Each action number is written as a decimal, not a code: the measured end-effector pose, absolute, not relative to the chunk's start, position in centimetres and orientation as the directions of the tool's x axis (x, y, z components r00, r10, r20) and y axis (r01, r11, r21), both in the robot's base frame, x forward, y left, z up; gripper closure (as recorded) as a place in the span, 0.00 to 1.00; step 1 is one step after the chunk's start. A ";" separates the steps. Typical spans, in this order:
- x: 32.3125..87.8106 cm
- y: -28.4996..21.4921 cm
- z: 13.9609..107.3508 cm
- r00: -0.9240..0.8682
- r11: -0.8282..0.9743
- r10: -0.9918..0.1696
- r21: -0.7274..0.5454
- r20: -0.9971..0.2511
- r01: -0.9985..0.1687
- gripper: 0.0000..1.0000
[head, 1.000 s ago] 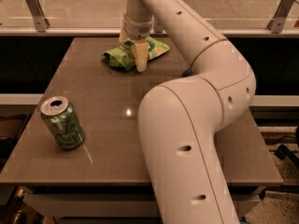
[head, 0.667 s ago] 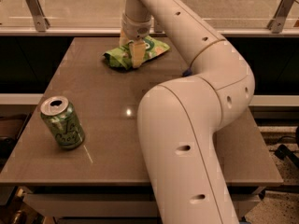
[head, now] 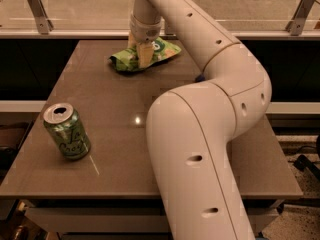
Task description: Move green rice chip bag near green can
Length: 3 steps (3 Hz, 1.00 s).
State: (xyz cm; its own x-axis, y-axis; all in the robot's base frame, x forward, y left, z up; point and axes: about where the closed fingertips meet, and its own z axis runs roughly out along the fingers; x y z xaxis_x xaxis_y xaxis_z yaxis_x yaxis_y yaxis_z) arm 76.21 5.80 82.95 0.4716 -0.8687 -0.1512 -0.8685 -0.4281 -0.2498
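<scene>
The green rice chip bag lies crumpled at the far middle of the brown table. My gripper comes down on it from above. One pale finger is on the near side of the bag and the other is behind it, with the bag pinched between them. The green can stands upright, slightly tilted in view, at the near left of the table, far from the bag. Its silver top is open.
My large white arm covers the right half of the table from the front edge to the back. A bit of a small dark blue thing peeks out beside the arm. A rail with metal brackets runs behind the table.
The near finger has moved in and slightly up against the bag, and the bag's middle is squeezed and raised a little. The can has not moved.
</scene>
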 end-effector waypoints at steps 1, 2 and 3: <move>76.2 5.8 83.0 0.472 -0.428 -0.869 -0.250 -0.151 -0.869 1.00; 76.2 5.8 83.0 0.472 -0.428 -0.869 -0.250 -0.151 -0.869 1.00; 75.9 5.8 83.7 0.479 -0.421 -0.858 -0.282 -0.182 -0.862 1.00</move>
